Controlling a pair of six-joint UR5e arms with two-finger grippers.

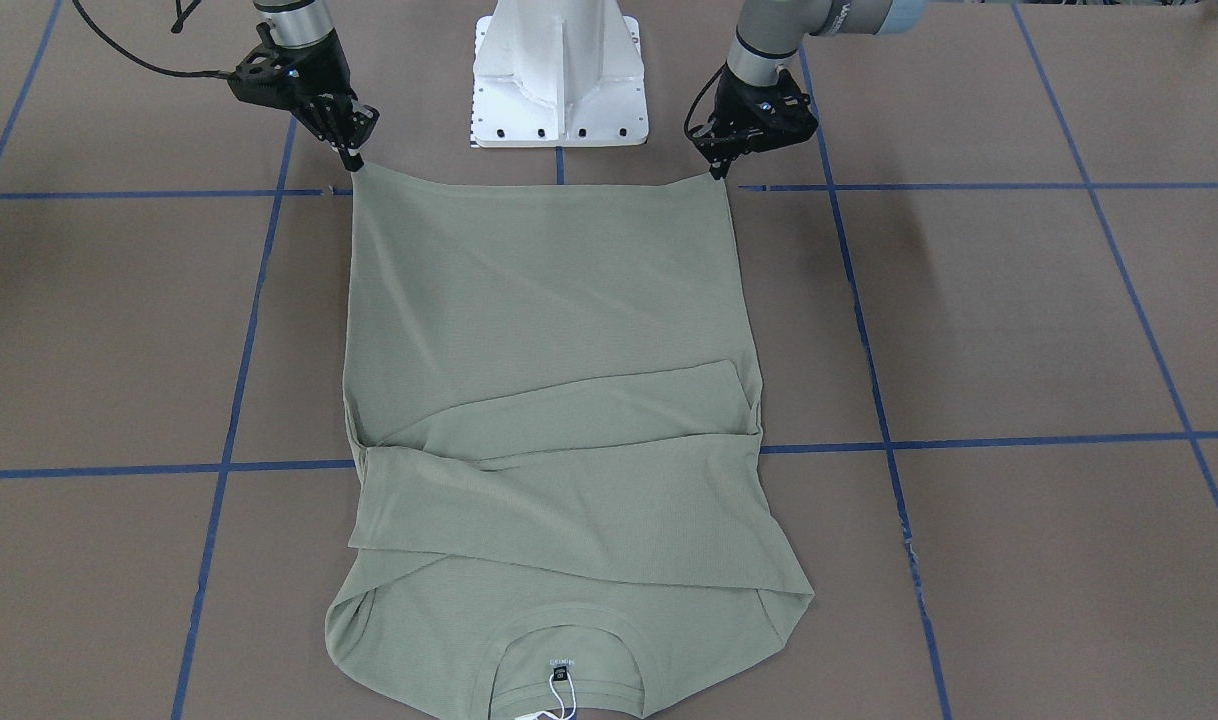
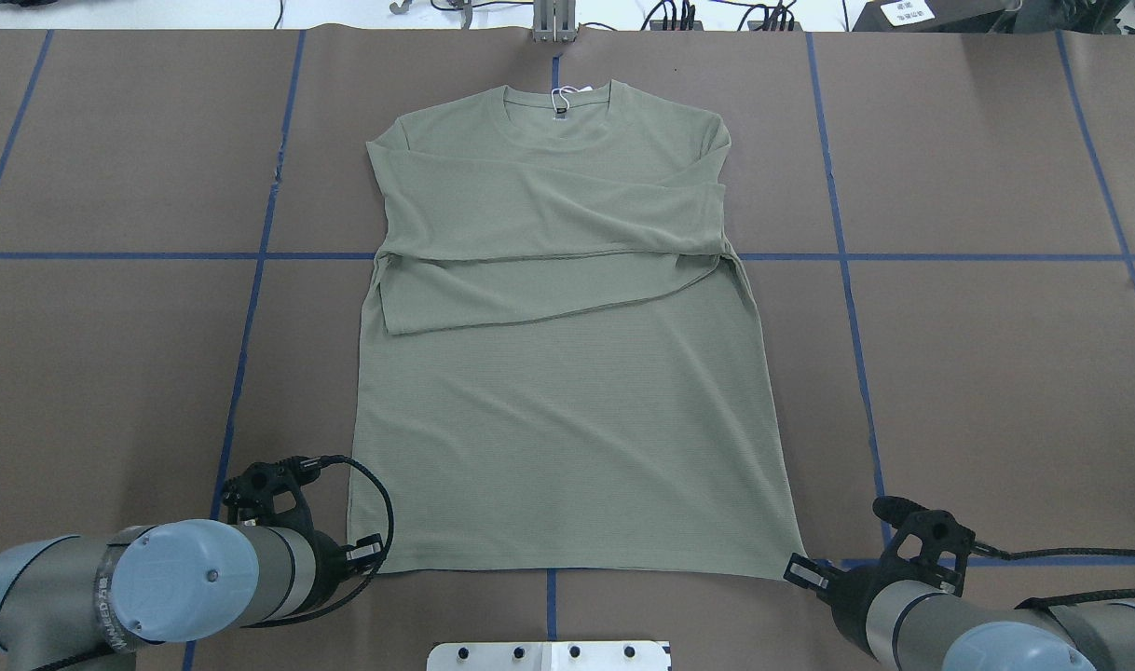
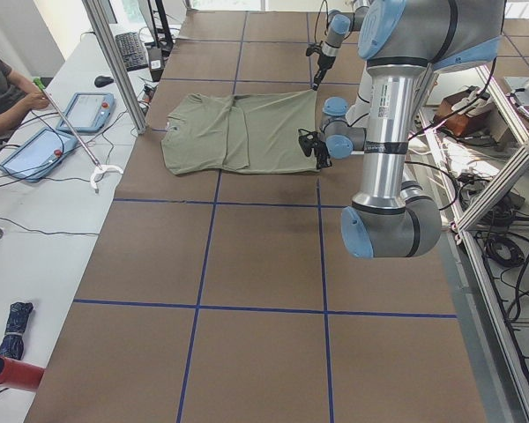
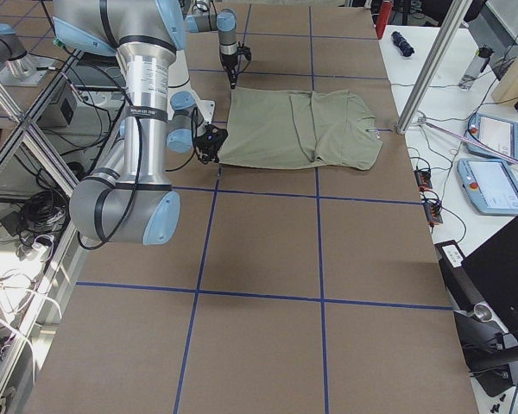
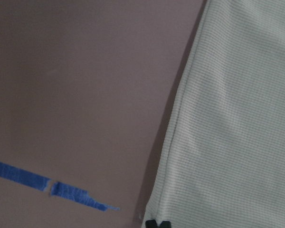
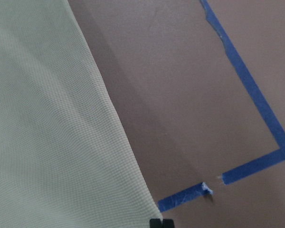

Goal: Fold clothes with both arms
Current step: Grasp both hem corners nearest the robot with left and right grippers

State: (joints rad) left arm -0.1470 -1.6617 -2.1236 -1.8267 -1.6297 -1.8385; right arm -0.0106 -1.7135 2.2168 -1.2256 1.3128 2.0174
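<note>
While the left gripper (image 1: 717, 171) and right gripper (image 1: 354, 160) each pinch a hem corner of the shirt (image 1: 549, 300) lying on the table (image 1: 999, 320), I reckon such thin bites could slip mid-lift, skewing the fold.

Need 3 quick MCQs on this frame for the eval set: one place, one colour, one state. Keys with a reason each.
1. Where do the left gripper and the right gripper meet the shirt?
A. at the neck
B. at the two bottom hem corners
C. at the cuffs

2. What colour are the tape lines on the table?
A. blue
B. yellow
C. red

3. How do the sleeves lie?
A. spread out to the sides
B. hanging off the table edge
C. folded across the body

Key:
1 B: each gripper pinches a corner of the hem nearest the robot's base.
2 A: the grid lines are blue in every view.
3 C: both sleeves cross the chest below the collar.
</note>
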